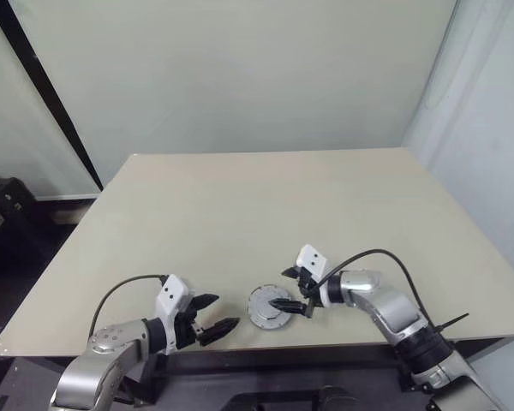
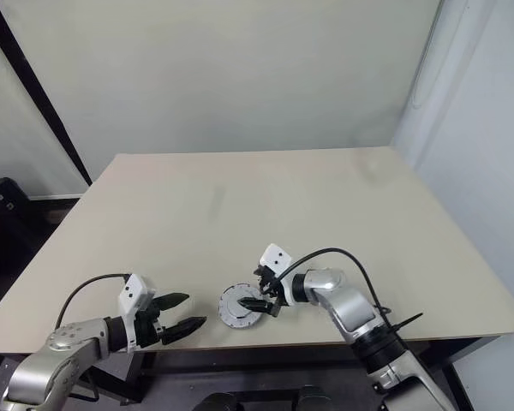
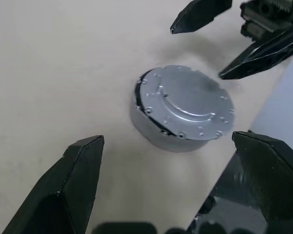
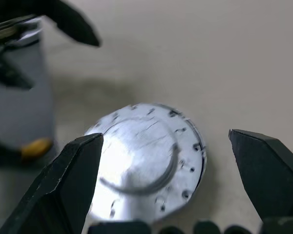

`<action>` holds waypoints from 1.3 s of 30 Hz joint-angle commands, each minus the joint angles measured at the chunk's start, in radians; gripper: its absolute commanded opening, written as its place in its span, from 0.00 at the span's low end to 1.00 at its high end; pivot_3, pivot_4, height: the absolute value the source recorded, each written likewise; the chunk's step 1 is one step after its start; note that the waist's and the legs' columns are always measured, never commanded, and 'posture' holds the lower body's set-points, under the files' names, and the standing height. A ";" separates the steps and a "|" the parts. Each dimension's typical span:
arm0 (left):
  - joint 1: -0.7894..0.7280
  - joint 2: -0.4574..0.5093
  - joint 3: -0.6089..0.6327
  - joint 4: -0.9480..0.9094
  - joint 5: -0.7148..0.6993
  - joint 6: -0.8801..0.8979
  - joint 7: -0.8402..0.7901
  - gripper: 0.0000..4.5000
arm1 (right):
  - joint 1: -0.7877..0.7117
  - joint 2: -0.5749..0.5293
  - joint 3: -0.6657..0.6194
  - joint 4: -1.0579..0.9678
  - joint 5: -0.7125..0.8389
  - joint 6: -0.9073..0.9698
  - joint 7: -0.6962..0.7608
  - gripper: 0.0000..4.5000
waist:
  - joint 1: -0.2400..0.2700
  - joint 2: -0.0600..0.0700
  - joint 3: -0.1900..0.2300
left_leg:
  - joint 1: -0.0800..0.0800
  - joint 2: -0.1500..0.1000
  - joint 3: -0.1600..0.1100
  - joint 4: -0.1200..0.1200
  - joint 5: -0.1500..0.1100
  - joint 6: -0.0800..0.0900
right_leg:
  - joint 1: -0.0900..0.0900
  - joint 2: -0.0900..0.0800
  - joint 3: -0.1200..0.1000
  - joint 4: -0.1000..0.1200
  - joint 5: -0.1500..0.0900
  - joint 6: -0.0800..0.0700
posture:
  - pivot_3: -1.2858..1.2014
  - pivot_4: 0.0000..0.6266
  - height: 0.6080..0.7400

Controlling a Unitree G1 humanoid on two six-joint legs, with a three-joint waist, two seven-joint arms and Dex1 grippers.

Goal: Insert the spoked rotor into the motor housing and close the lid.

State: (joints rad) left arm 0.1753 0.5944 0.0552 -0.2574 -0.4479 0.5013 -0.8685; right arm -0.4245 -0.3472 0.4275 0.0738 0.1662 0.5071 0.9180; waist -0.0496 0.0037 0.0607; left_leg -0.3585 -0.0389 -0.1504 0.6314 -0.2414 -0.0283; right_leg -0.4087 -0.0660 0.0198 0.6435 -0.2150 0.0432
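Observation:
A round silver unit stands near the table's front edge: the flat grey lid (image 1: 270,306) lies on top of the motor housing (image 3: 149,127). A thin dark gap shows along one side of the lid (image 3: 185,100). The spoked rotor is hidden. My left gripper (image 1: 225,312) is open, a little to the left of the unit and pointing at it. From the right, my right gripper (image 1: 280,288) reaches over the unit's edge, open, its jaws standing apart above the lid (image 4: 146,165). Neither gripper holds anything.
The beige table (image 1: 265,205) stretches far back to a pale wall. The unit sits close to the table's front edge (image 1: 265,347). A dark bag (image 1: 0,214) lies on the floor at the left.

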 commanded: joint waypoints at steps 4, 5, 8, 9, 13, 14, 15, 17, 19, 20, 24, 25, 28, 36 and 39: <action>-0.012 -0.004 -0.007 0.011 0.007 -0.059 -0.022 1.00 | -0.047 0.006 0.048 0.081 -0.029 -0.111 0.117 1.00 | 0.000 0.000 0.000 | 0.000 0.000 0.000 0.000 0.000 0.000 | 0.000 0.000 0.000 0.000 0.000 0.000 | 0.52 0.00 1.00; -0.013 -0.003 -0.009 0.012 0.009 -0.061 -0.022 1.00 | -0.051 0.011 0.055 0.100 -0.040 -0.131 0.120 1.00 | 0.000 0.000 0.000 | 0.000 0.000 0.000 0.000 0.000 0.000 | 0.000 0.000 0.000 0.000 0.000 0.000 | 0.52 0.00 1.00; -0.014 -0.002 -0.010 0.017 0.008 -0.065 -0.025 1.00 | -0.063 0.032 0.066 0.156 -0.064 -0.176 0.122 1.00 | 0.000 0.000 0.000 | 0.000 0.000 0.001 0.000 0.000 0.000 | 0.000 0.000 0.000 0.000 0.000 0.000 | 0.52 0.00 1.00; -0.014 -0.002 -0.009 0.018 0.008 -0.066 -0.026 1.00 | -0.066 0.038 0.067 0.171 -0.071 -0.187 0.121 1.00 | 0.000 0.000 0.000 | 0.000 0.000 0.001 0.000 0.000 0.000 | 0.000 0.000 0.000 0.000 0.000 0.000 | 0.52 0.00 1.00; -0.013 0.002 -0.006 0.017 0.007 -0.067 -0.029 1.00 | -0.081 0.069 0.062 0.237 -0.094 -0.234 0.114 1.00 | 0.000 0.000 0.000 | 0.001 0.000 0.000 0.000 0.000 0.000 | 0.000 0.000 0.000 0.001 0.001 0.001 | 0.52 0.00 1.00; -0.013 0.003 -0.006 0.017 0.007 -0.067 -0.029 1.00 | -0.082 0.075 0.061 0.249 -0.100 -0.243 0.115 1.00 | 0.000 0.000 0.000 | 0.000 0.000 0.000 0.000 0.000 0.000 | 0.000 0.000 0.000 0.001 0.001 0.002 | 0.52 0.00 1.00; -0.012 0.003 -0.006 0.016 0.007 -0.066 -0.029 1.00 | -0.083 0.079 0.062 0.260 -0.105 -0.252 0.116 1.00 | 0.000 0.000 0.000 | 0.000 0.000 0.000 0.000 0.000 0.000 | 0.000 0.000 0.000 0.001 0.001 0.002 | 0.52 0.00 1.00; -0.011 0.003 -0.007 0.013 0.007 -0.064 -0.028 1.00 | -0.083 0.085 0.063 0.283 -0.115 -0.271 0.117 1.00 | 0.000 0.000 0.000 | 0.000 0.000 0.000 0.000 0.000 0.000 | 0.000 0.000 0.000 0.001 0.002 0.002 | 0.52 0.00 1.00; -0.010 0.003 -0.009 0.011 0.008 -0.063 -0.028 1.00 | -0.083 0.091 0.062 0.300 -0.123 -0.286 0.117 1.00 | 0.000 0.000 0.000 | 0.001 0.000 0.000 0.000 0.000 0.000 | 0.000 0.000 0.000 0.001 0.002 0.002 | 0.52 0.00 1.00; -0.010 0.003 -0.009 0.010 0.008 -0.063 -0.028 1.00 | -0.082 0.097 0.056 0.305 -0.125 -0.289 0.110 1.00 | 0.000 0.000 0.000 | 0.001 0.000 0.000 0.000 0.000 0.000 | 0.000 0.000 0.000 0.001 0.002 0.002 | 0.52 0.00 1.00; -0.012 0.003 -0.012 0.014 0.011 -0.062 -0.027 1.00 | -0.075 0.117 0.028 0.301 -0.111 -0.265 0.097 0.79 | 0.000 0.000 0.000 | 0.001 0.000 0.000 0.000 0.000 0.000 | 0.000 0.000 0.001 0.002 0.002 0.002 | 0.52 0.00 1.00; -0.014 0.002 -0.014 0.016 0.012 -0.063 -0.027 1.00 | -0.072 0.121 0.023 0.294 -0.106 -0.257 0.095 0.74 | 0.000 0.000 0.000 | 0.001 0.000 0.000 0.000 0.000 0.000 | 0.000 0.000 0.001 0.002 0.002 0.002 | 0.52 0.00 1.00; -0.019 -0.001 -0.018 0.022 0.016 -0.065 -0.027 1.00 | -0.061 0.128 0.017 0.278 -0.107 -0.244 0.088 0.74 | 0.000 0.000 0.000 | 0.001 0.000 0.000 0.001 0.000 0.000 | 0.000 0.000 0.001 0.002 0.002 0.002 | 0.52 0.00 1.00; -0.028 -0.003 -0.029 0.033 0.021 -0.067 -0.024 1.00 | -0.017 0.160 -0.008 0.214 -0.104 -0.184 0.033 0.74 | 0.000 0.000 0.000 | 0.002 0.000 0.001 0.001 0.000 0.000 | 0.000 0.001 0.001 0.003 0.002 0.001 | 0.52 0.00 1.00; -0.031 -0.004 -0.031 0.038 0.022 -0.067 -0.023 1.00 | 0.005 0.171 -0.005 0.193 -0.117 -0.169 -0.008 0.74 | 0.000 0.000 0.000 | 0.002 0.000 0.001 0.001 0.000 0.000 | 0.000 0.001 0.001 0.003 0.002 0.001 | 0.52 0.00 1.00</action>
State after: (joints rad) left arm 0.1614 0.5893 0.0202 -0.2109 -0.4243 0.4511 -0.8914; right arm -0.4173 -0.1869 0.4365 0.3117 0.0455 0.3311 0.9326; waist -0.0498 0.0040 0.0604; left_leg -0.3563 -0.0386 -0.1498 0.6326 -0.2413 -0.0285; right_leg -0.4083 -0.0649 0.0213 0.6465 -0.2130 0.0442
